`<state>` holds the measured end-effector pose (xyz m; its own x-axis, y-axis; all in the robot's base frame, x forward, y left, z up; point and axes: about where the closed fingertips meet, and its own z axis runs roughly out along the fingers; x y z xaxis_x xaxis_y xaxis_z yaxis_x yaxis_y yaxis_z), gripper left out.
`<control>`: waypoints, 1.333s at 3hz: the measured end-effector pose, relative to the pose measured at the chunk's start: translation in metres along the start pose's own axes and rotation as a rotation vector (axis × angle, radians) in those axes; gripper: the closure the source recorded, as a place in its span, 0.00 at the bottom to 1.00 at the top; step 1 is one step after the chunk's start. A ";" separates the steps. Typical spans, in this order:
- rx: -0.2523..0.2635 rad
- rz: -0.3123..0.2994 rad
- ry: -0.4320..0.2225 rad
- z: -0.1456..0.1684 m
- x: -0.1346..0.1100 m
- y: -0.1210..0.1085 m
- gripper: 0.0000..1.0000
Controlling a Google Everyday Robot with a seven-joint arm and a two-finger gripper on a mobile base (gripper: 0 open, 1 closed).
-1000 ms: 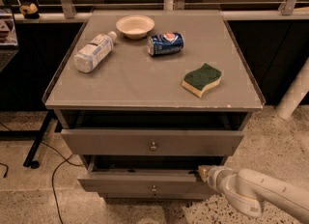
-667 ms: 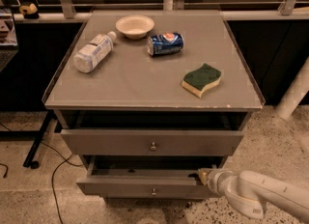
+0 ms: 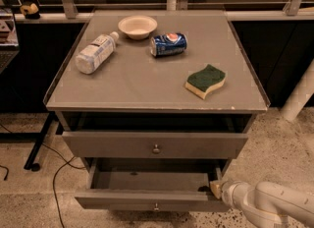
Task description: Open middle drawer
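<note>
The middle drawer is the lower of the two grey drawers that show. It stands pulled out, its plain grey inside is in sight, and a small round knob sits at the centre of its front. My gripper, at the end of the white arm, is at the drawer's right front corner, against the top edge of its front. The taller top drawer with the bigger knob stands slightly out above it.
On the cabinet top lie a plastic bottle, a beige bowl, a blue soda can and a green-and-yellow sponge. A black cable trails on the speckled floor at the left. A white post stands at the right.
The middle drawer has slid farther out toward the camera, showing more of its inside. My gripper has moved with its right front corner.
</note>
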<state>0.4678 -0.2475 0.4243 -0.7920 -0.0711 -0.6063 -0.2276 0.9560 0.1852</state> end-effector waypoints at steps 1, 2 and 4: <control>-0.003 -0.011 -0.006 0.003 -0.006 0.003 1.00; -0.034 -0.091 0.010 0.020 -0.020 0.026 1.00; -0.081 -0.182 0.060 0.045 -0.026 0.056 1.00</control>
<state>0.5010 -0.1792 0.4156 -0.7652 -0.2601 -0.5889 -0.4134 0.8997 0.1398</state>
